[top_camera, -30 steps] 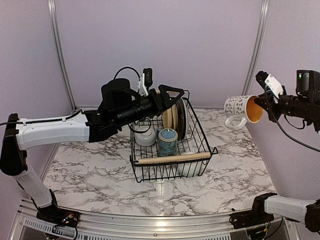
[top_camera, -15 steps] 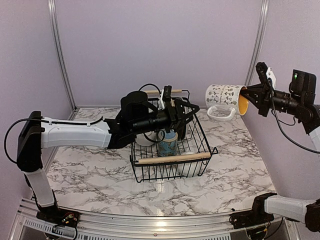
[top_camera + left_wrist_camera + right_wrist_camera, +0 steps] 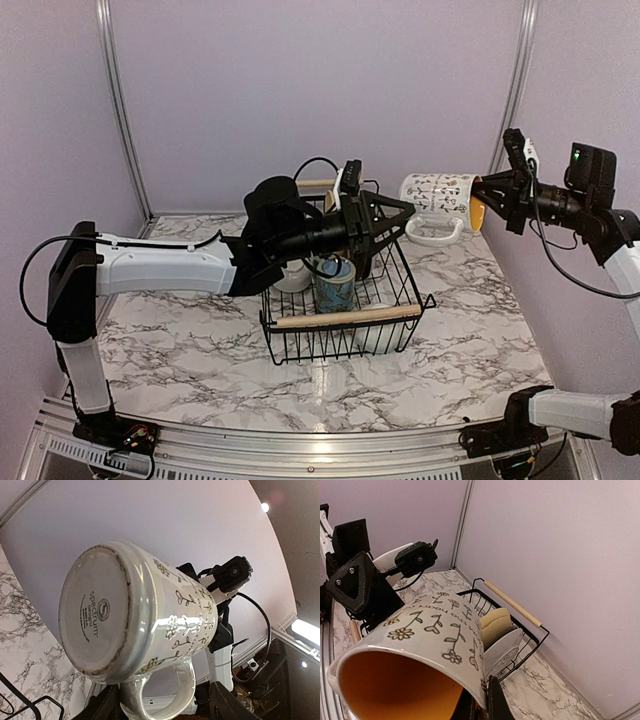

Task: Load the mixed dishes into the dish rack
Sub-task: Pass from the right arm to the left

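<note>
Noted at the middle of the marbled table (image 3: 180,340): a black wire dish rack (image 3: 330,345) with a wooden handle (image 3: 345,317) along its near rim. Found inside, at the far end: pale yellow plates (image 3: 495,621) standing on edge in the slots, with a white plate (image 3: 502,647) just beside them. Found nearer the middle: a bluish cup (image 3: 335,283), standing, and to its left a white dish (image 3: 292,278), largely hidden under the left arm, kind not determinable. Found outside the rack, in the air beyond its far right corner: a white mug (image 3: 440,192) with flower drawings and an orange-yellow lining, lying on its side, handle downward, mouth toward the right, base toward the left. Right gripper (image 3: 480,205) clenched on the mug, pinching the wall at the mouth. Left gripper (image 3: 395,225) extended over the rack, fingers spread, grasping nothing, tips just beside the mug's base, contact not determinable. From the left wrist: stamped base of the mug facing the camera, handle hanging between the two dark fingers (image 3: 107,705). From the right wrist: mug's lining in the foreground, rack and plates beyond and below it.
</note>
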{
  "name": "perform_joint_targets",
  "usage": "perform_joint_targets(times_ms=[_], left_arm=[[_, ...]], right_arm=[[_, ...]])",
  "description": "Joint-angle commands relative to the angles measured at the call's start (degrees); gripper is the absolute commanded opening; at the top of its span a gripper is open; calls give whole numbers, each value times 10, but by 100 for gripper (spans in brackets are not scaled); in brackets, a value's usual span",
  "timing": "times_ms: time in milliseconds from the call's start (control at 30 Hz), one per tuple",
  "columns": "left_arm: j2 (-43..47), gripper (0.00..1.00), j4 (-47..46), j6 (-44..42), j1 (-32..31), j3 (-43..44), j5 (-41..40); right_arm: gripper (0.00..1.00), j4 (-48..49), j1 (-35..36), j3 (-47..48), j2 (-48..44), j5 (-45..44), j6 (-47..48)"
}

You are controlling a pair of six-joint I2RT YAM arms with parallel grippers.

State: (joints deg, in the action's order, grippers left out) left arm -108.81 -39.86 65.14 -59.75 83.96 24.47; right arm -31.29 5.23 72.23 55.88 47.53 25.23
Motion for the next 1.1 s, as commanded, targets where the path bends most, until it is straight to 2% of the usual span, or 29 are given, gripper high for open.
perform_joint_targets(times_ms=[0, 233, 433, 567, 633, 700, 733, 767, 800, 900, 967, 1067], left_arm=[[-25, 59, -23, 1, -4, 24, 50], [-33, 48, -22, 11, -4, 25, 93], [-27, 36, -40, 6, -4, 19, 116], [-26, 20, -58, 2, -4, 18, 130], [-23, 8, -58, -4, -2, 15, 130], [-19, 0, -58, -8, 1, 9, 129], [-16, 0, -58, -10, 3, 6, 129], [-11, 0, -55, -12, 6, 0, 126], [-5, 0, -49, -19, 10, -4, 123], [22, 0, -14, -50, 24, -21, 112], [44, 0, 34, -86, 34, -26, 104], [78, 0, 169, -185, 45, -10, 77]], right_arm=[[0, 58, 4, 7, -5, 71, 5], [0, 52, 7, 3, 3, 122, 14], [0, 52, 13, -8, 13, 134, 26], [0, 51, 19, -23, 16, 125, 40], [0, 52, 20, -30, 16, 117, 43], [7, 49, 21, -35, 15, 111, 50], [13, 48, 21, -36, 14, 108, 49], [21, 46, 21, -37, 14, 107, 48], [35, 41, 21, -36, 14, 106, 50], [59, 12, 21, -31, 13, 101, 64], [64, -17, 20, -30, 13, 93, 82], [67, -47, 19, -39, 7, 78, 99]])
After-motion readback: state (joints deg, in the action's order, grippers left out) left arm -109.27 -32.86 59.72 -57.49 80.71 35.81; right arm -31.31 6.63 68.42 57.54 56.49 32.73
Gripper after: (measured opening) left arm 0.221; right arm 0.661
